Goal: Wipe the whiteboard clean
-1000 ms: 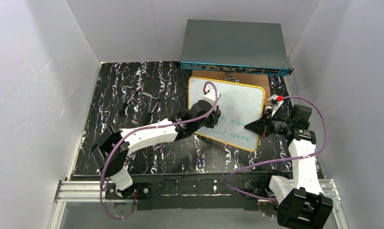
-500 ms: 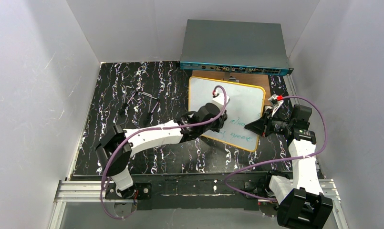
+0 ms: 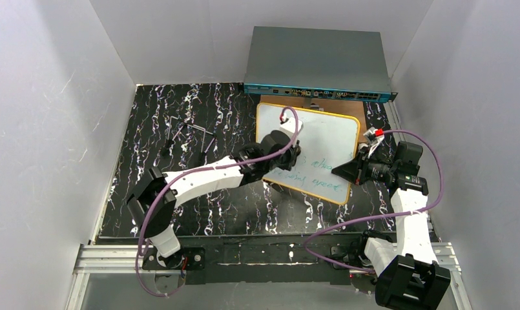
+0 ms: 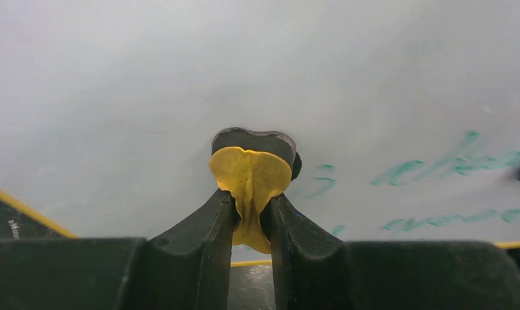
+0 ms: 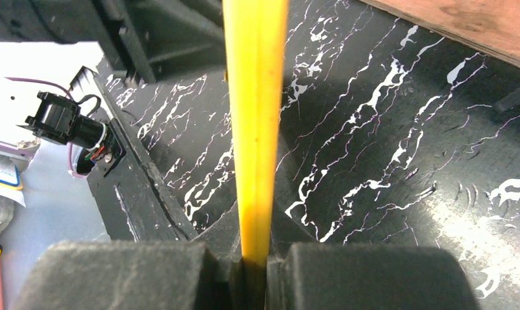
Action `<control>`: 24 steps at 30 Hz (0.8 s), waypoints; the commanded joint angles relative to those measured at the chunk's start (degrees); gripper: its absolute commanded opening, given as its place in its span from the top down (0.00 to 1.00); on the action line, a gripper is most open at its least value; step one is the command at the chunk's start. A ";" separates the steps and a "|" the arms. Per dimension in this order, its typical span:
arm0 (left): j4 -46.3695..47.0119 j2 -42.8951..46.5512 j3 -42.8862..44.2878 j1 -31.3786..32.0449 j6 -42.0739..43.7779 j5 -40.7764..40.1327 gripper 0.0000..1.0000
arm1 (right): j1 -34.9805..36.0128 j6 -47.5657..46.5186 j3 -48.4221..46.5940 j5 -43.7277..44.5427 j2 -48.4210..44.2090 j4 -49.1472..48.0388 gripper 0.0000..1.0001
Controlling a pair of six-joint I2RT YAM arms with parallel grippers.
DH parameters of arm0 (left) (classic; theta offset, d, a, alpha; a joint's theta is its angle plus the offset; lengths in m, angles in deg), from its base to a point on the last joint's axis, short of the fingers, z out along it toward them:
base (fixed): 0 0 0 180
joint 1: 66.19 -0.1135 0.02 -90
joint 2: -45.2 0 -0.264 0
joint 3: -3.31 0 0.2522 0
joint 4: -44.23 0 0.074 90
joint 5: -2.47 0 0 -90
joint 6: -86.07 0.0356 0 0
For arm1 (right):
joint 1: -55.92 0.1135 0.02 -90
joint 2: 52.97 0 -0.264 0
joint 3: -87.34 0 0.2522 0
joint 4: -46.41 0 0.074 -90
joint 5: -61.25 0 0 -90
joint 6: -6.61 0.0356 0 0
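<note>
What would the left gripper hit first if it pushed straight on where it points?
The small white board with the yellow rim, most likely: the yellow-and-black pad held by the left gripper looks pressed against it.

Walled-in workspace
Plain white wall panels surrounded a black, white-veined tabletop; a flat grey metal box stood at the back.

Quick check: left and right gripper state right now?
Left gripper: shut on the yellow eraser pad, its dark face against the whiteboard.
Right gripper: shut on the whiteboard's yellow edge.
</note>
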 commanded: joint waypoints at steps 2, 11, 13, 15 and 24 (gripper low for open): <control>1.35 -0.98 1.96 5.33 0.78 -1.01 1.00 | 0.86 -1.88 -2.93 -8.90 -1.57 -0.41 0.99; -1.85 0.24 2.85 -0.63 1.73 0.36 1.00 | 0.79 -1.96 -3.07 -9.06 -1.87 -0.33 0.99; -2.06 0.23 2.31 1.19 1.67 -0.56 1.00 | 0.79 -1.90 -3.07 -9.11 -1.92 -0.33 0.99; -2.11 -0.30 1.87 4.10 1.04 -1.44 1.00 | 0.78 -1.90 -3.00 -9.16 -1.89 -0.33 0.99; -2.73 0.71 1.16 -1.72 -0.21 -2.49 1.00 | 0.72 -1.89 -3.05 -9.08 -1.96 -0.21 0.99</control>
